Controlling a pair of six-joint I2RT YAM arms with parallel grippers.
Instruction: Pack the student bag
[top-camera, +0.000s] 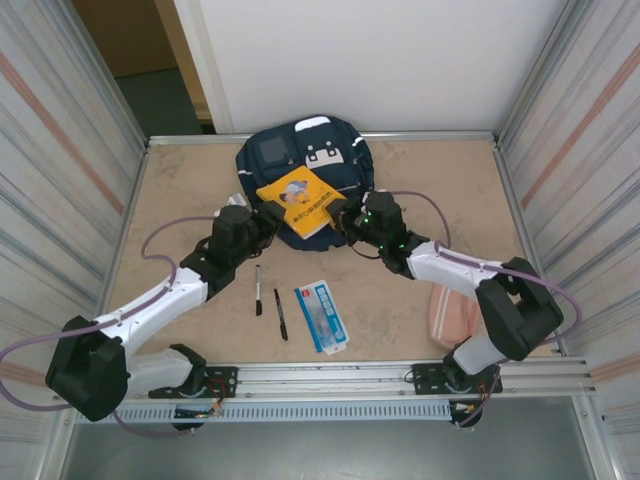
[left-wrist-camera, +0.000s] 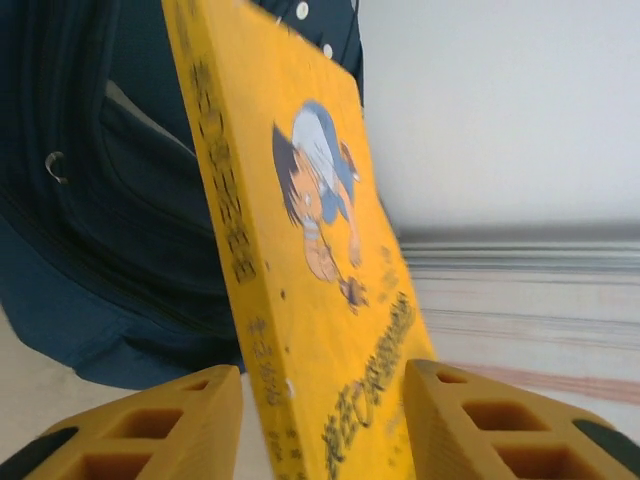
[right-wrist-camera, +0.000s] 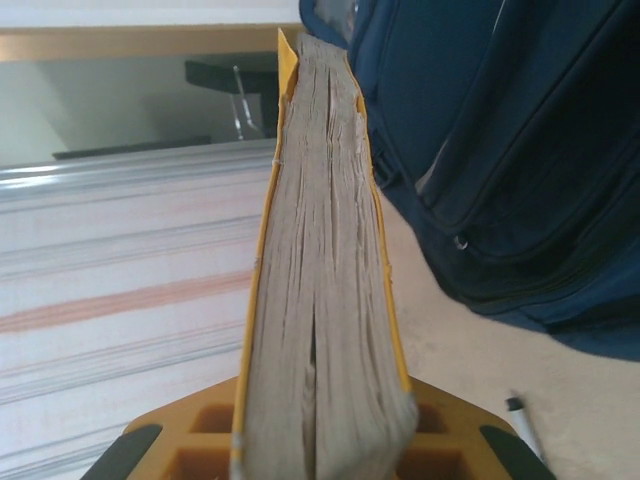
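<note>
Left hand (left-wrist-camera: 320, 385) brackets the low end of the yellow book (left-wrist-camera: 300, 220), one finger on each side. Whether it pinches or has let go, I cannot tell. Book stands tilted, spine leftward, leaning toward the student bag (left-wrist-camera: 110, 230) at frame left, likely being lifted off the bag.

Right wrist view: right hand (right-wrist-camera: 325, 405) is clenched on the book's page edge, carrying it upright. Bag fills upper right. A pen (right-wrist-camera: 522, 425) lies lower right on the bench (right-wrist-camera: 470, 365).

Top view: bag lies flat at upper centre, with the book across its near edge. Both hands meet at the book's lower corners, probably a handover from left to right. Blue-white packet (top-camera: 322, 315) and pink pouch (top-camera: 450, 315) lie lower in frame, not yet packed.
</note>
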